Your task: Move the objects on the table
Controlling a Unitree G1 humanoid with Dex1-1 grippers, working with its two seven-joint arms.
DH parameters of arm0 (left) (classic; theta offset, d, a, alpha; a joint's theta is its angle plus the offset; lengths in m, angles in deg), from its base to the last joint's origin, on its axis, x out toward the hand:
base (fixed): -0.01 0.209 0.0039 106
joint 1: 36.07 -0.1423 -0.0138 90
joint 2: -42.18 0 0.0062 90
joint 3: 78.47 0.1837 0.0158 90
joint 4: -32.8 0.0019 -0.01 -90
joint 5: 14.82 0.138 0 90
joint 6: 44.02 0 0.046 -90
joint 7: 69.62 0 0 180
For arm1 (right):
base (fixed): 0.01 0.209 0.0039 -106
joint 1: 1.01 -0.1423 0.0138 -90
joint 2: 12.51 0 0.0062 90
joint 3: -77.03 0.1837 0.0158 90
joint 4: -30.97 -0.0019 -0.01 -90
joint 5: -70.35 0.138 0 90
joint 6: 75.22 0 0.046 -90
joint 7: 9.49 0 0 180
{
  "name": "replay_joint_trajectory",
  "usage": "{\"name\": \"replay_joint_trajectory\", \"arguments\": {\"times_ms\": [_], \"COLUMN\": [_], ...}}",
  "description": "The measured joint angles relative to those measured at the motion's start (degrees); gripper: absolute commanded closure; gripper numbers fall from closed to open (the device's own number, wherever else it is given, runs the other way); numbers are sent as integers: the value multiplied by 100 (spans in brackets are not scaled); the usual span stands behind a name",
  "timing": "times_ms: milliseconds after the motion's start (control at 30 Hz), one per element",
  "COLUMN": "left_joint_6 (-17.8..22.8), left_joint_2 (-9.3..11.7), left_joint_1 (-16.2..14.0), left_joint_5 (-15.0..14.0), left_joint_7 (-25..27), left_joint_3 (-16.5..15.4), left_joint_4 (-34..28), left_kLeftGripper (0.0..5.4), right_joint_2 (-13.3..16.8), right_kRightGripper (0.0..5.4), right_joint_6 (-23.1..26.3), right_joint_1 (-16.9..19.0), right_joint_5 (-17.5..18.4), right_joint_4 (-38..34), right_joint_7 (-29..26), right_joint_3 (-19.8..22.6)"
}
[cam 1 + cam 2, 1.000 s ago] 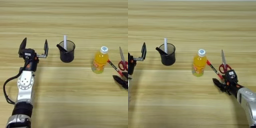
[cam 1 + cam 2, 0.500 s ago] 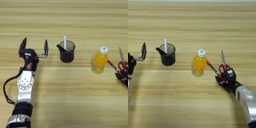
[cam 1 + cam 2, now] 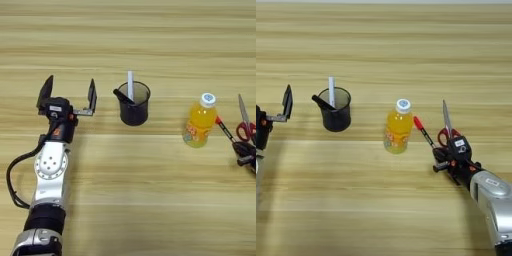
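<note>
— Wooden planks with horizontal grain fill both views; that is the table (image 3: 150, 200). What stands on it?

— Near the middle-left, a dark cup (image 3: 134, 103); a white stick (image 3: 130, 86) stands upright in it and a thick black marker (image 3: 122, 96) leans in it, its end poking over the left rim; right of that, well apart, an orange juice bottle (image 3: 397, 126) with a white cap, upright.

— And the pen with the red cap?

— The red-capped pen (image 3: 423, 131) lies flat on the wood just right of the bottle, running diagonally; the red end points up-left toward the bottle, the other end, also red, runs down-right to the right gripper (image 3: 442, 159); beside it, red-handled scissors (image 3: 447, 123) lie with the blades pointing away from the robot.

— Is that gripper holding the pen?

— It sits at the pen's lower end, against the scissor handles; its black fingers are bunched together there, but whether they are clamped on the pen or only touching it I cannot tell.

— The other arm?

— The left gripper (image 3: 69, 94) is at the left side, left of the cup and level with it, well apart from it; its two black fingers are spread wide, pointing away from the robot, with nothing between them; the arm runs down toward the bottom-left corner.
</note>
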Motion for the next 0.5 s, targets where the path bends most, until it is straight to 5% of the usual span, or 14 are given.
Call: {"name": "replay_joint_trajectory", "arguments": {"times_ms": [500], "left_joint_6": [1], "left_joint_2": [0], "left_joint_1": [3], "left_joint_5": [1], "left_joint_7": [-4], "left_joint_3": [-1], "left_joint_4": [25], "left_kLeftGripper": [0], "right_joint_2": [-249], "right_kRightGripper": [499], "right_joint_6": [-252], "right_joint_1": [-90], "right_joint_5": [263], "right_joint_4": [-688], "right_joint_7": [37], "right_joint_3": [292]}}
